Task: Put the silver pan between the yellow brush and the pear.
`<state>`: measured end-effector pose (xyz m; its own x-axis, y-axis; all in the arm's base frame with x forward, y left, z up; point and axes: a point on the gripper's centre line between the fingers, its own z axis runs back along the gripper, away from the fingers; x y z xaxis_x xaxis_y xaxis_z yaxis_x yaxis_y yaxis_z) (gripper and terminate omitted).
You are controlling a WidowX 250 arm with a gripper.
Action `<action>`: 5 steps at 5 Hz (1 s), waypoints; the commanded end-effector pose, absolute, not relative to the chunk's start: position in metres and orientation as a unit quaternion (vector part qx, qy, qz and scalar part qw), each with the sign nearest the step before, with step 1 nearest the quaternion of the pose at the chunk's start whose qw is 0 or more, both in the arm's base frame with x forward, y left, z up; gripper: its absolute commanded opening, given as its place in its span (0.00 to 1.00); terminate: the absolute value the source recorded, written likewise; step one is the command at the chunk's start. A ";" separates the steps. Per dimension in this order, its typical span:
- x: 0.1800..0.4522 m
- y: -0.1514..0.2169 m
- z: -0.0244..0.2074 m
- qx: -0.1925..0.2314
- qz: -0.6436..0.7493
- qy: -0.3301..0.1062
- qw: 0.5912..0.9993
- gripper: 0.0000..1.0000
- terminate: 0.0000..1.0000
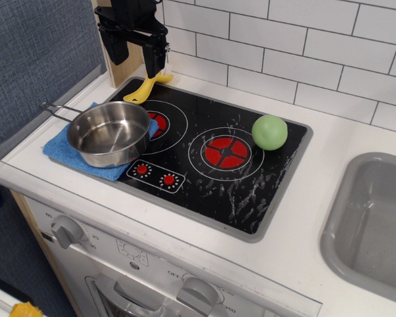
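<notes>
Shiny silver pan [109, 133] (thin wire handle), empty, on blue cloth [61, 149]

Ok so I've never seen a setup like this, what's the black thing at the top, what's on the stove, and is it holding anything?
This is one camera view looking down at a toy kitchen counter. The black thing at the top is the robot arm's gripper, hanging above the stove and holding nothing; whether it is open or shut I can't tell. Just below it lies a yellow brush. A silver pan sits on a blue cloth at the left. A green pear rests at the stove's right, beside the red burner. A grey sink is further right.
</notes>
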<state>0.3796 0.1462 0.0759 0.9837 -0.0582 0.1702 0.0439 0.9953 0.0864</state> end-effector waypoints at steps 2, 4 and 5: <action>0.374 0.137 0.091 0.040 -0.033 -0.106 0.993 1.00 0.00; 0.335 0.116 0.089 0.017 -0.058 -0.100 0.993 1.00 0.00; 0.322 0.101 0.067 0.011 -0.082 -0.060 0.995 1.00 0.00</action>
